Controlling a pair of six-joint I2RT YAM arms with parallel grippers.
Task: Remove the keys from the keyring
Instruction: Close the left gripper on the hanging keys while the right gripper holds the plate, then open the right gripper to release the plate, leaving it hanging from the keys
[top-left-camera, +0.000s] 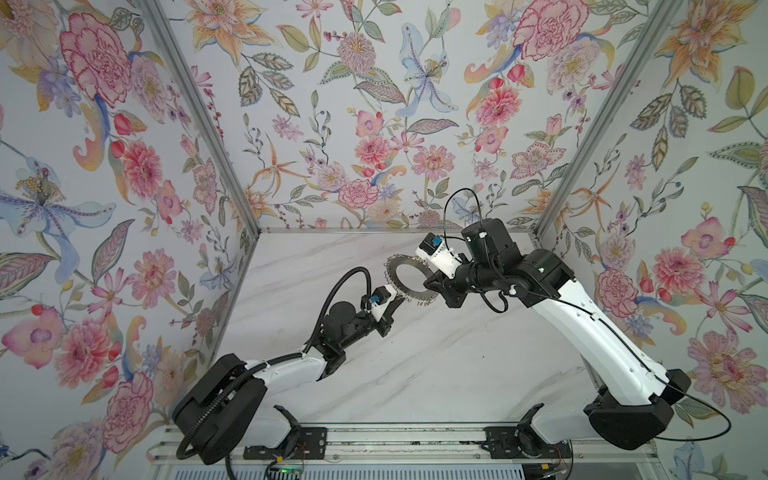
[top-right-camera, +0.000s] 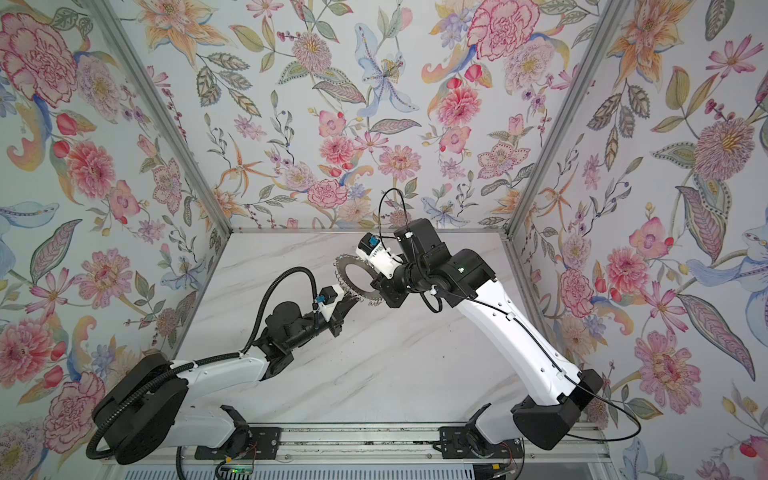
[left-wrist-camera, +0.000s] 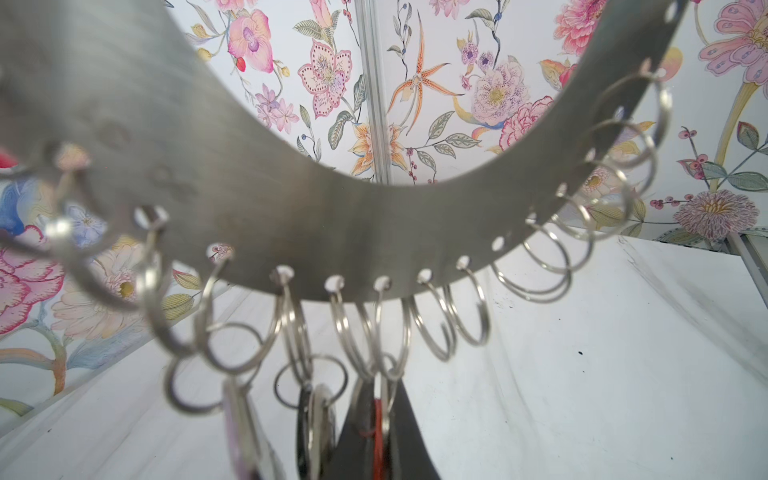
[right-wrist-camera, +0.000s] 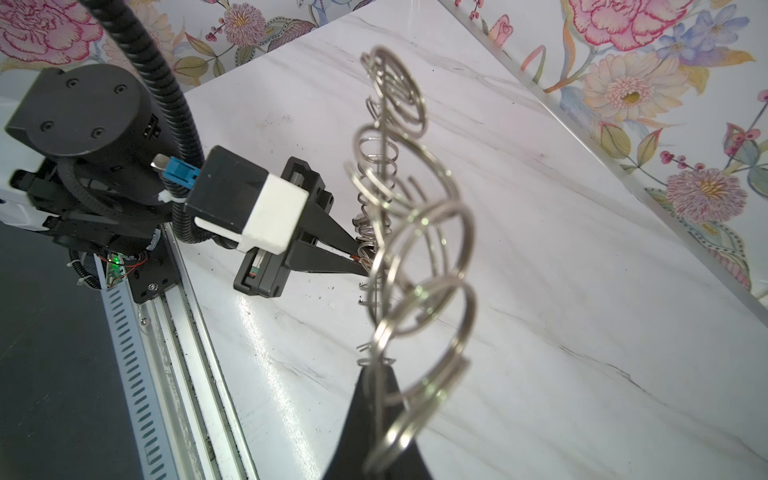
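Well above the white marble counter (top-left-camera: 415, 374), both arms reach toward the middle with their wrists raised. The right claw (top-left-camera: 434, 283) comes in from the right and is clenched on the rim of the large flat silver metal keyring (left-wrist-camera: 291, 208), which hangs in the air between the two arms, clear of the counter. Its wide band looks brushed and dull, with small holes along the outer edge carrying many thin wire loops (left-wrist-camera: 469, 316). The left claw (left-wrist-camera: 376, 401), lower and angled upward, is clenched on the orange-red key dangling from a loop at the keyring's lower rim. Just beside it hang a black-and-silver key and a pale key (left-wrist-camera: 241, 424), both edge-on and blurred.
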